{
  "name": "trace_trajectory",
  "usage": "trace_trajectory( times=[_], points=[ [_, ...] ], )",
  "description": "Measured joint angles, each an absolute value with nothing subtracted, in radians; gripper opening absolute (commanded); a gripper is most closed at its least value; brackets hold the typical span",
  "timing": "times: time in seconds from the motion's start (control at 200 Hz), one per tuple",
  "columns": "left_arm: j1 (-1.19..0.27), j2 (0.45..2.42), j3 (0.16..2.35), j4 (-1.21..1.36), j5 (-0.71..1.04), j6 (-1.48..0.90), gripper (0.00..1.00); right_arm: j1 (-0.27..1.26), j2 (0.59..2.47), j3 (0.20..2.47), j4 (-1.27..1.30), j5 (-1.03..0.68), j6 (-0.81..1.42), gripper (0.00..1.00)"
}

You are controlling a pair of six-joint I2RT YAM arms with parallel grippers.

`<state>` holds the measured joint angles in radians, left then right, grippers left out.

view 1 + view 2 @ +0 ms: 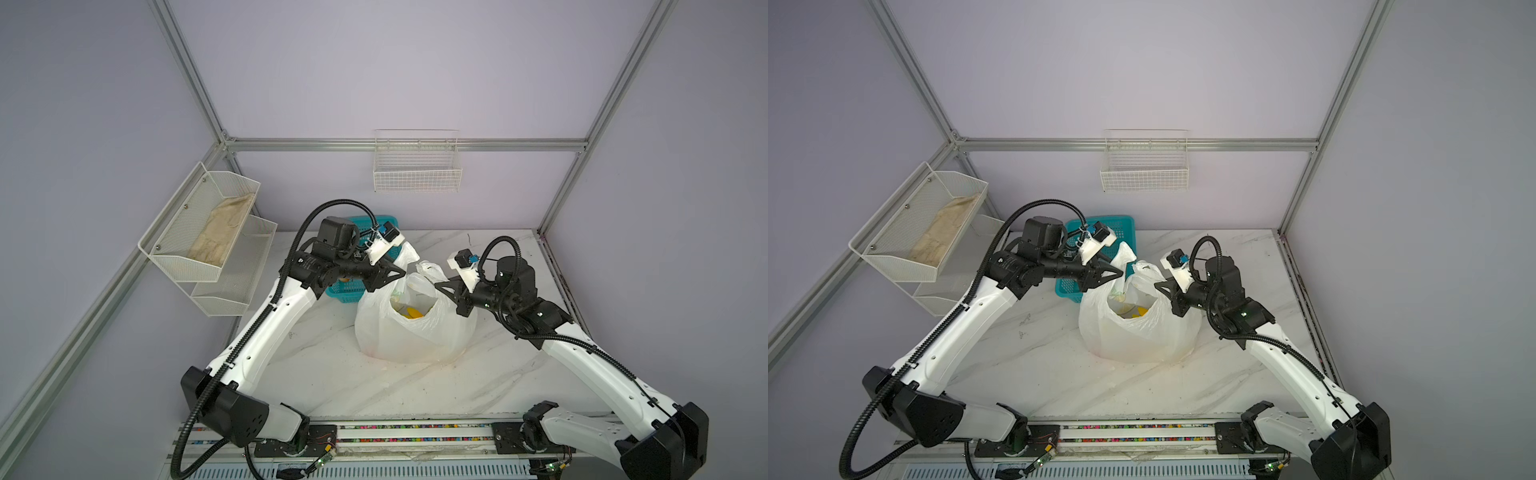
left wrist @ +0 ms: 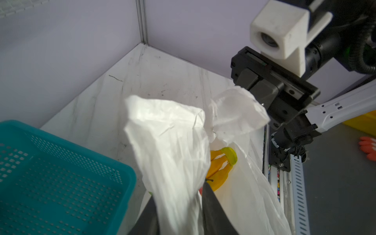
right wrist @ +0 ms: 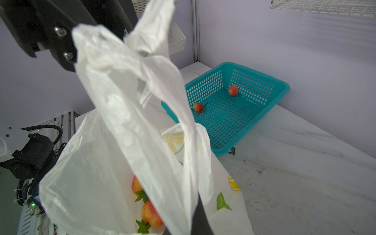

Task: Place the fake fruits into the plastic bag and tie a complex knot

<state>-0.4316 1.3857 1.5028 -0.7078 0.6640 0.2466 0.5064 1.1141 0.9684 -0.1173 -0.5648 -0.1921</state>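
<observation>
The plastic bag [image 1: 415,332] [image 1: 1138,336] stands open mid-table, with a yellow banana bunch [image 2: 218,173] and round orange-red fruits [image 3: 151,213] inside. My left gripper [image 1: 401,272] [image 2: 179,195] is over the bag's far left rim. Its fingers stand apart, with one white handle [image 2: 168,142] loose between them. My right gripper [image 1: 438,286] [image 3: 183,223] is shut on the other handle [image 3: 132,122], which it holds up. The two handles stand apart above the bag's mouth. No knot is in view. Two round reddish fruits lie in the teal basket [image 3: 234,122].
The teal basket [image 1: 345,293] sits just behind the left gripper, against the back wall. A white mesh rack [image 1: 199,266] holding a beige cloth [image 1: 220,237] hangs on the left wall. A wire basket [image 1: 417,174] hangs on the back wall.
</observation>
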Motion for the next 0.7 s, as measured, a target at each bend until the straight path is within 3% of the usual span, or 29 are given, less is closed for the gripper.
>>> trace_trajectory(
  times=[0.11, 0.3, 0.7],
  points=[
    [-0.408, 1.286, 1.393, -0.628, 0.686, 0.216, 0.58, 0.506, 1.109, 0.968, -0.117, -0.566, -0.189, 0.00],
    [-0.351, 1.207, 1.258, -0.484, 0.736, 0.168, 0.74, 0.506, 1.113, 0.968, -0.117, -0.573, -0.173, 0.00],
    [-0.268, 1.142, 1.085, -0.299, 0.854, 0.093, 0.87, 0.506, 1.146, 0.973, -0.116, -0.601, -0.139, 0.00]
  ],
)
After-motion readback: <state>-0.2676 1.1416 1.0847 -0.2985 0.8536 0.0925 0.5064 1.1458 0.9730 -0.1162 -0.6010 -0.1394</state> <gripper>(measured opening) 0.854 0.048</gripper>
